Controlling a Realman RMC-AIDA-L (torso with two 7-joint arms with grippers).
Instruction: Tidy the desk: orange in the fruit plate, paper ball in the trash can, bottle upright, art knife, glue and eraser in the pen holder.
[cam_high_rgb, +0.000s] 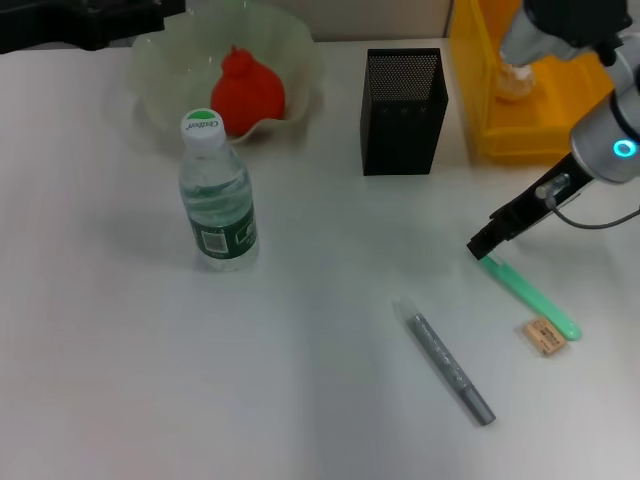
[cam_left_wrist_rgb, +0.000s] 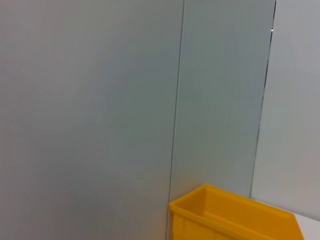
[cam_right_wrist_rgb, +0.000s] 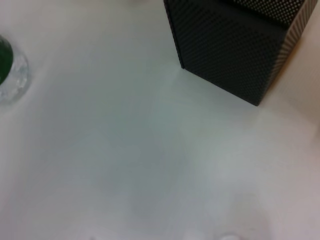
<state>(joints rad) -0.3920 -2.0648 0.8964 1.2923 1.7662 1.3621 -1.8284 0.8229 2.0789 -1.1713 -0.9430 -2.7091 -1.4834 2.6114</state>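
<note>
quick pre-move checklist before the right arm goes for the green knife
1. Orange in the fruit plate: ok.
2. Bottle upright: ok, standing with its cap up.
3. Pen holder free to receive items: ok, upright, nothing visible blocking its top.
4. Right gripper lined up with the green art knife: ok, its tip sits at the knife's near end; finger opening cannot tell.
5. Eraser apart from the knife: not ok, it lies right beside the knife's far end.
6. Paper ball in the trash can: cannot tell, the arm hides much of the bin.
</note>
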